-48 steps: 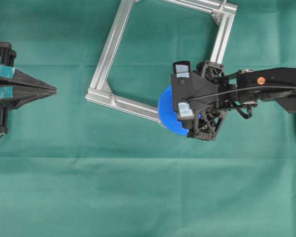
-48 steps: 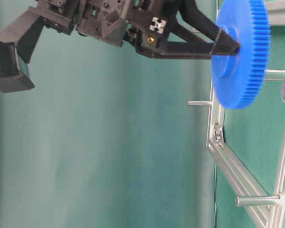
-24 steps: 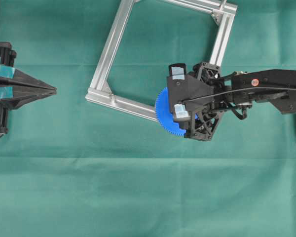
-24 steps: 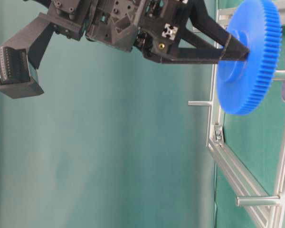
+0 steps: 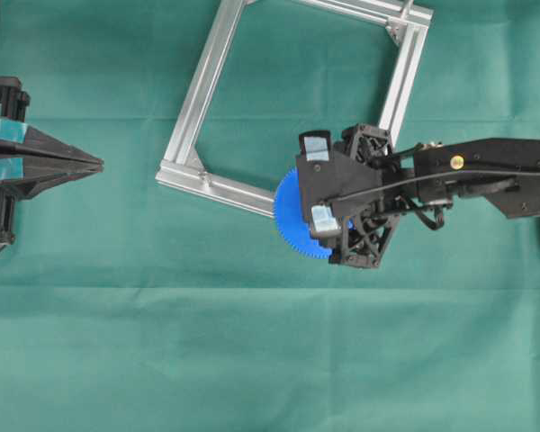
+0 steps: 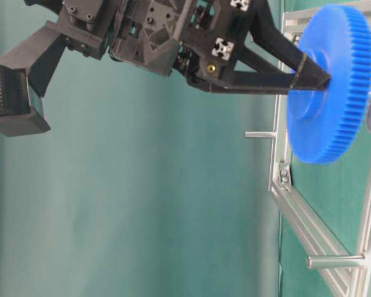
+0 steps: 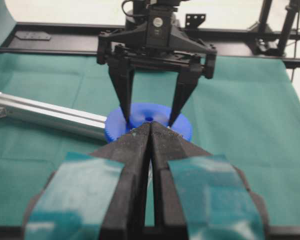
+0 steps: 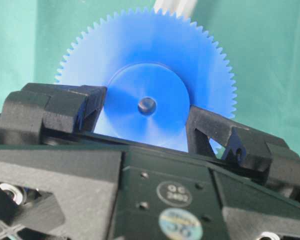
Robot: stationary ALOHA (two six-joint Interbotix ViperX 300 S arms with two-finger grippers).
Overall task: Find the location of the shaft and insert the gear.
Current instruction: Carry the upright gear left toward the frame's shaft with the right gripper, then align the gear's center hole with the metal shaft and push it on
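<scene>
One gear (image 5: 292, 216), one frame (image 5: 202, 85), two grippers — that's my count on the green cloth (image 5: 252, 360) from overhead. In the table-level view I also make out three pins (image 6: 260, 133) sticking out of the frame rails, and which of them is the shaft I cannot tell from here.

The right gripper (image 8: 145, 117) has the gear: its two fingers (image 7: 124, 95) press on opposite sides of the raised hub, and the wrist camera shows the small centre hole sitting between them. The gear sits at about 3 o'clock of the overhead picture's centre, over the frame's lower rail near its right end. Its flat face lies parallel to the cloth, so the axis through the hole runs straight down toward the rail — in the table-level view, which is turned on its side, the disc shows as a broad ellipse just off the frame. Whether it touches the rail I cannot tell.

The left gripper (image 5: 94, 164) sits out at 9 o'clock, well apart from the frame, its fingers pressed together on nothing, tips pointing toward 3 o'clock.
</scene>
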